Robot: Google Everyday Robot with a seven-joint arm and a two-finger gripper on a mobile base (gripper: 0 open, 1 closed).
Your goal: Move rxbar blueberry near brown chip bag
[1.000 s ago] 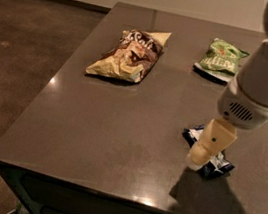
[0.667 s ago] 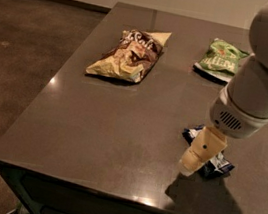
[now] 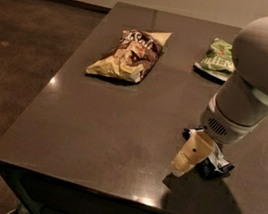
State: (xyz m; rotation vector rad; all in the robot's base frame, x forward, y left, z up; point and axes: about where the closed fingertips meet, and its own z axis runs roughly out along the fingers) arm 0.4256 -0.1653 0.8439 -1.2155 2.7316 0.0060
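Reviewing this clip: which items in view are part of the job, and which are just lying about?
Job: rxbar blueberry, near right of the table; brown chip bag, far left; tool, low over the rxbar blueberry.
Lying about: green chip bag, far right.

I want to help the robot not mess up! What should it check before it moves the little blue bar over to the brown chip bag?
1. Gripper at the rxbar blueberry: ok, it is down low right at the bar, near the table's front right.
2. Bar actually held: not ok, the gripper is still open and the bar lies on the table.
3. Brown chip bag found: ok, it lies flat at the far left-middle.
4. Path between bar and brown chip bag: ok, only bare table shows there.
5. Green chip bag out of the way: ok, it lies at the far right, apart from both.
6. Bar near brown chip bag: not ok, they lie far apart.
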